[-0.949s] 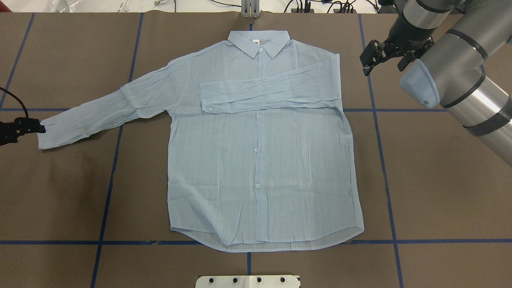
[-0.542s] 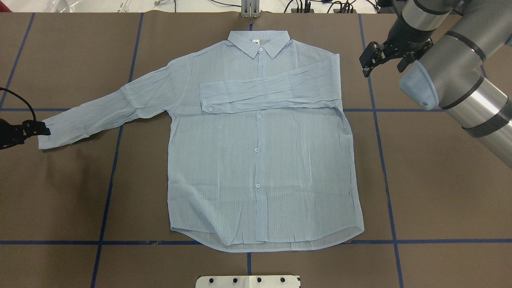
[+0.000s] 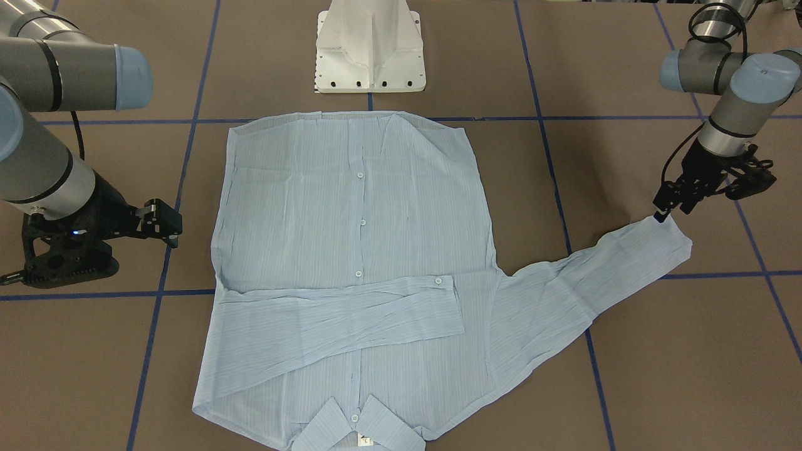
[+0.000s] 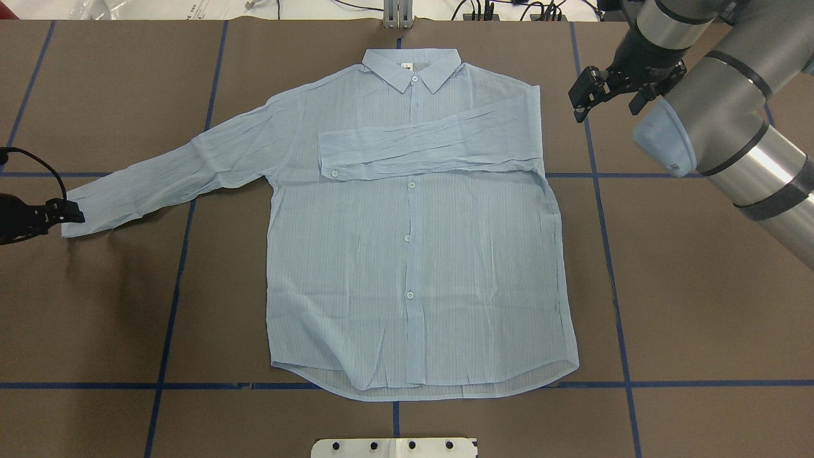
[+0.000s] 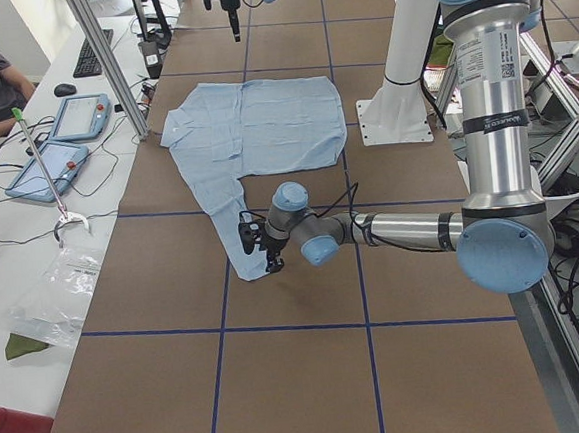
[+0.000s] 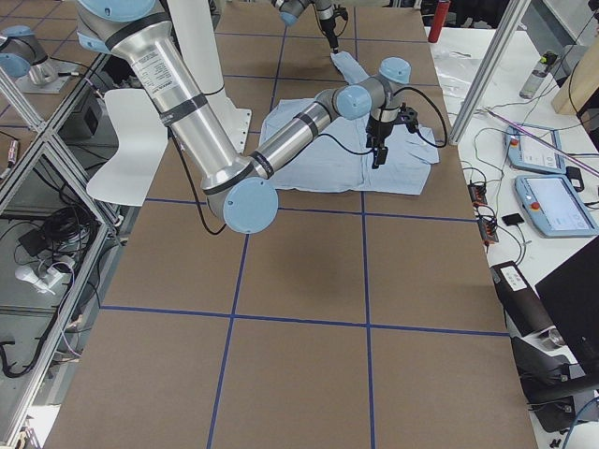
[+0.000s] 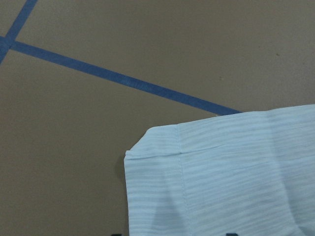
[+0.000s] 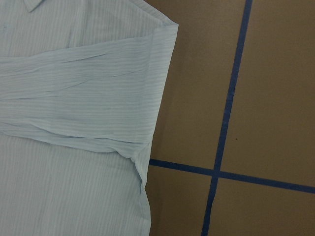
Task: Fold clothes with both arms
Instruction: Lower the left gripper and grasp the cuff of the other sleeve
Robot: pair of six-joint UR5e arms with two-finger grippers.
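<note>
One sleeve down, one to go. Looking at a shirt (image 4: 413,254) spread flat in the middle of the table (image 4: 668,286), buttons up, collar at the far edge. Got the right sleeve (image 4: 426,149) folded across the chest. Leaves the left sleeve (image 4: 178,172) stretched out toward the left edge, easy to reach. Can see the left gripper (image 4: 70,213) right at the cuff (image 7: 197,177), fingers apart either side of it, probably to pinch it and carry it over. Spotted the right gripper (image 4: 604,105) just off the far right shoulder, jaws spread, holding nothing. Keeping out of the way, looks like.
</note>
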